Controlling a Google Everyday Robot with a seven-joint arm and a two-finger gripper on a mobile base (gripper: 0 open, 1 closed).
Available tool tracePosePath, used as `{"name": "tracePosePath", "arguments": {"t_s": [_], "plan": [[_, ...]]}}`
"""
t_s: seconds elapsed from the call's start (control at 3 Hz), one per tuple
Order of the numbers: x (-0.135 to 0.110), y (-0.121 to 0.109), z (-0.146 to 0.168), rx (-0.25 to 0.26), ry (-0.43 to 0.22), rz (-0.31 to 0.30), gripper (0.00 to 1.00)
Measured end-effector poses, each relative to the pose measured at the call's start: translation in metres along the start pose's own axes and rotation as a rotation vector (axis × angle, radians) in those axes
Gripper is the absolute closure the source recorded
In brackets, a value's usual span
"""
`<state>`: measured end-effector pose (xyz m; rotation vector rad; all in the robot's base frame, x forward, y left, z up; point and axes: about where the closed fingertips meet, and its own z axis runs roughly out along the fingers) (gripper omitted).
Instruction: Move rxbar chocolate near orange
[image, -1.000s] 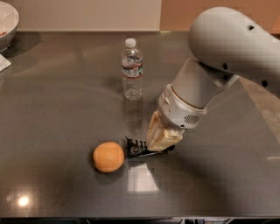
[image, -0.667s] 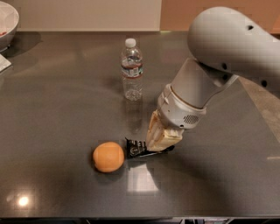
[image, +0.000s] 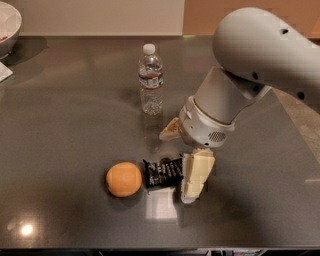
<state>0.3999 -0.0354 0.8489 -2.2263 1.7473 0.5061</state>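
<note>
We see the rxbar chocolate (image: 163, 173) lying flat on the dark table (image: 65, 125), near the front edge, just to the right of the orange (image: 123, 179). The two are almost touching. Its black wrapper carries rows of white lettering, but we cannot read the words.

The gripper (image: 176, 165) hangs low over the bar's right end with its jaws spread wide. One cream finger (image: 196, 172) stands against the wrapper's right end, and the other points left on the far side, clear of the bar. Nothing is held.

The grey arm (image: 260, 45) reaches in from the far right. Farther back stands a clear water bottle (image: 150, 80) with a white cap; we cannot read its label band. A bowl (image: 7, 22) sits at the far left corner.
</note>
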Motion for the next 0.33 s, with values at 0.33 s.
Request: {"name": "tracePosePath", "arguments": {"t_s": [0.33], "plan": [[0.0000, 0.0000, 0.0000, 0.000, 0.000, 0.000, 0.00]]}}
